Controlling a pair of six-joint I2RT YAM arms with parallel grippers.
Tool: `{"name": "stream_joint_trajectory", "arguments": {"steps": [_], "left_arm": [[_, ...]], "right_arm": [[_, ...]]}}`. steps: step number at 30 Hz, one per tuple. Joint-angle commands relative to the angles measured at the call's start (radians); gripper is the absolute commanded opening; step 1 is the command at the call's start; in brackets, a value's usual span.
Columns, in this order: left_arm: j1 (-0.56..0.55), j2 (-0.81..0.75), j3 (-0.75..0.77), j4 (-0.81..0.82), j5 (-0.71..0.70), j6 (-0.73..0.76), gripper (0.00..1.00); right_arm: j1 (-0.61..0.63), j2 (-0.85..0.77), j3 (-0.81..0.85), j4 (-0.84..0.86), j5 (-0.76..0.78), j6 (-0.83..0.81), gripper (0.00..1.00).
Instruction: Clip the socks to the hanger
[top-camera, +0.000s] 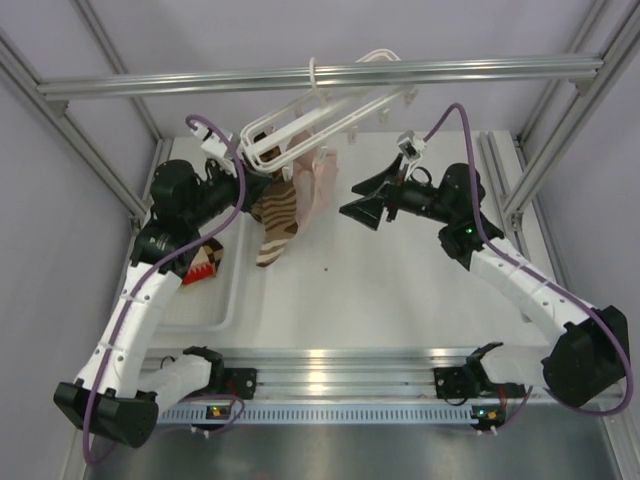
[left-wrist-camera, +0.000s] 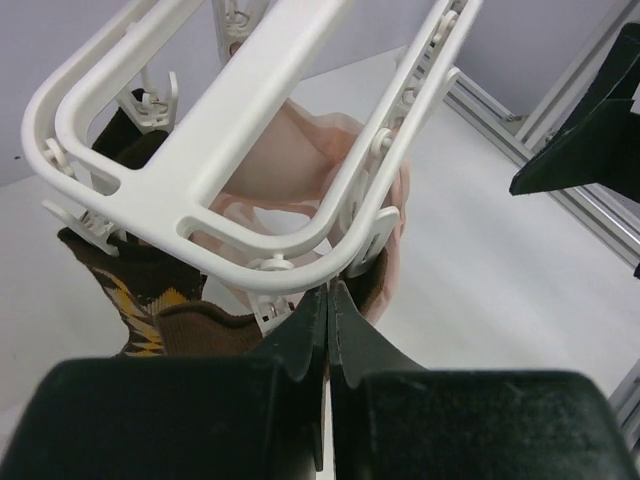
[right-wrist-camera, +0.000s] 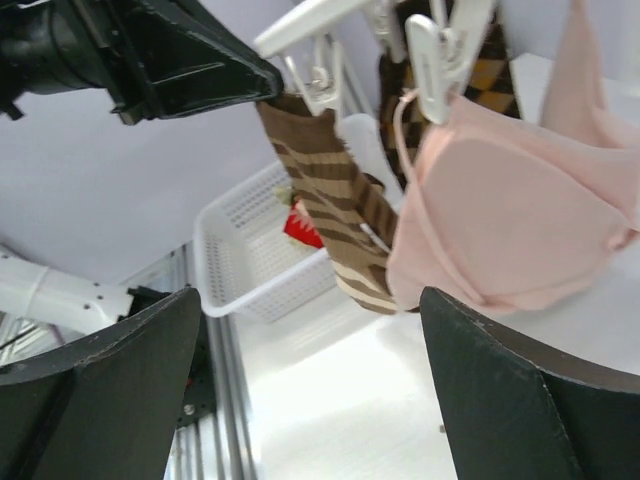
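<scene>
**Striped sock at the hanger's low end**

The white hanger (left-wrist-camera: 260, 100) hangs tilted from the grey rail (top-camera: 450, 70), above the desk (top-camera: 400, 300). A brown-and-cream striped sock (right-wrist-camera: 335, 200) dangles from a clip at the hanger's lower end, just beside a pink garment (right-wrist-camera: 500, 220). The left gripper (left-wrist-camera: 328, 310) is pressed together, its tips at that end by the sock's cuff. Whether it pinches fabric cannot be told. The right gripper (top-camera: 348, 199), spread wide, hovers apart from the hanger.
</scene>
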Motion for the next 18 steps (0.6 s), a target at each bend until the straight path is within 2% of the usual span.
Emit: {"name": "stream_joint_trajectory", "arguments": {"steps": [1, 3, 4, 7, 8, 9, 10, 12, 15, 18], "left_arm": [[0.005, -0.011, 0.001, 0.021, -0.057, -0.038, 0.0], [0.005, -0.005, 0.008, 0.0, -0.082, -0.041, 0.13], [0.008, -0.003, 0.01, -0.005, -0.09, -0.044, 0.32], [0.017, -0.011, 0.011, -0.034, -0.1, -0.044, 0.56], [0.019, -0.017, 0.008, -0.039, -0.099, -0.041, 0.74], [0.022, -0.035, 0.002, -0.043, -0.094, -0.034, 0.82], [0.026, -0.047, -0.002, -0.057, -0.087, -0.028, 0.84], [0.042, -0.078, -0.008, -0.089, -0.058, -0.005, 0.97], [0.095, -0.13, -0.019, -0.172, -0.013, 0.06, 0.98], [0.157, -0.158, -0.01, -0.322, -0.005, 0.15, 0.98]], "right_arm": [[-0.041, -0.06, -0.002, -0.119, 0.078, -0.111, 0.89], [-0.065, -0.076, -0.002, -0.176, 0.113, -0.142, 0.91], [-0.073, -0.094, -0.005, -0.193, 0.123, -0.148, 0.91], [-0.102, -0.131, -0.008, -0.262, 0.152, -0.193, 0.93], [-0.108, -0.14, -0.003, -0.281, 0.158, -0.203, 0.94], [-0.121, -0.151, 0.0, -0.326, 0.173, -0.229, 0.95], [-0.127, -0.171, 0.001, -0.347, 0.181, -0.24, 0.95], [-0.153, -0.192, 0.013, -0.409, 0.213, -0.271, 0.98], [-0.211, -0.23, 0.044, -0.547, 0.265, -0.285, 1.0], [-0.271, -0.26, 0.07, -0.683, 0.27, -0.303, 1.0]]}}
